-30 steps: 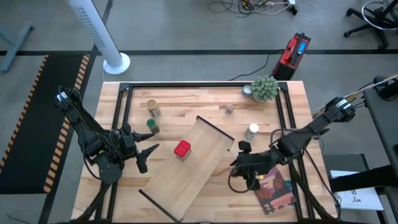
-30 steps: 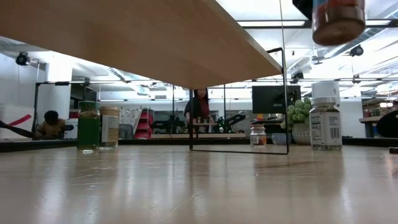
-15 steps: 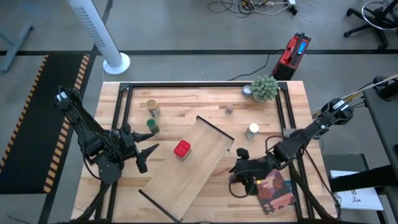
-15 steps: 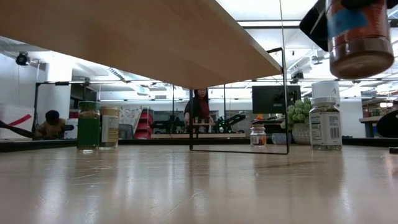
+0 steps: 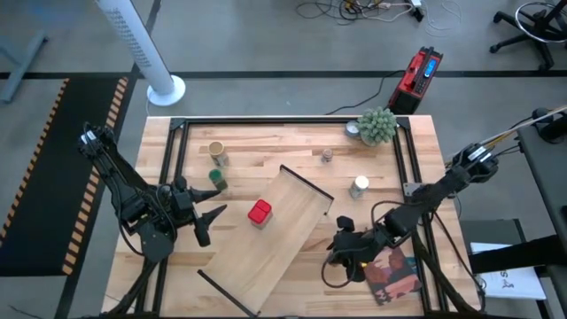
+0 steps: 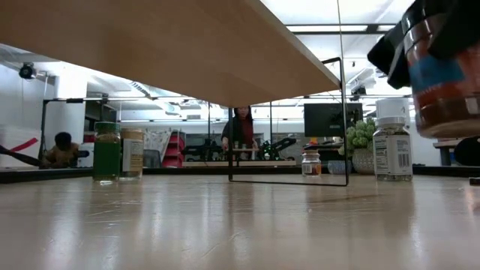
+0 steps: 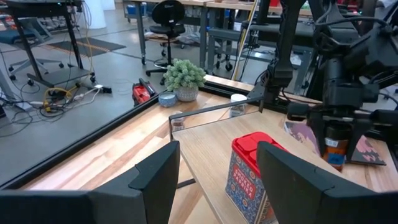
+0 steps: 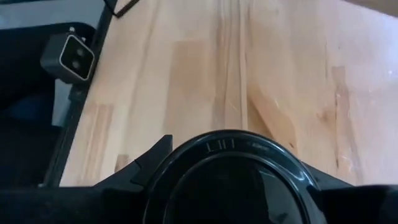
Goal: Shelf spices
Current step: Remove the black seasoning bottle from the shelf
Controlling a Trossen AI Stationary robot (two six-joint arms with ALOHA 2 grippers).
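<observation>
Spice jars counted: six.
On the shelf [image 5: 266, 241]: one, the red squarish jar [image 5: 259, 212], standing on the board near its middle.
On the tabletop [image 5: 257, 146]: four. The tan-topped jar [image 5: 216, 152] and the green-topped jar [image 5: 216, 179] stand close together beyond the shelf's left edge. The small clear glass jar [image 5: 327, 155] stands near the potted plant [image 5: 377, 125]. The white-topped jar [image 5: 359, 186] stands just off the shelf's far corner.
In the air: one, the black-topped jar [image 6: 442, 71], brown contents, blue label, clear of the table.
Right gripper [image 5: 347, 249]: clamped tight round the black-topped jar, beside the shelf's right edge, next to the book [image 5: 394, 273].
Left gripper [image 5: 211, 222]: fingers parted a little, holding nothing, at the shelf's left edge, pointing at the red jar.
Shelf: one board, lying at a slant across the table.
</observation>
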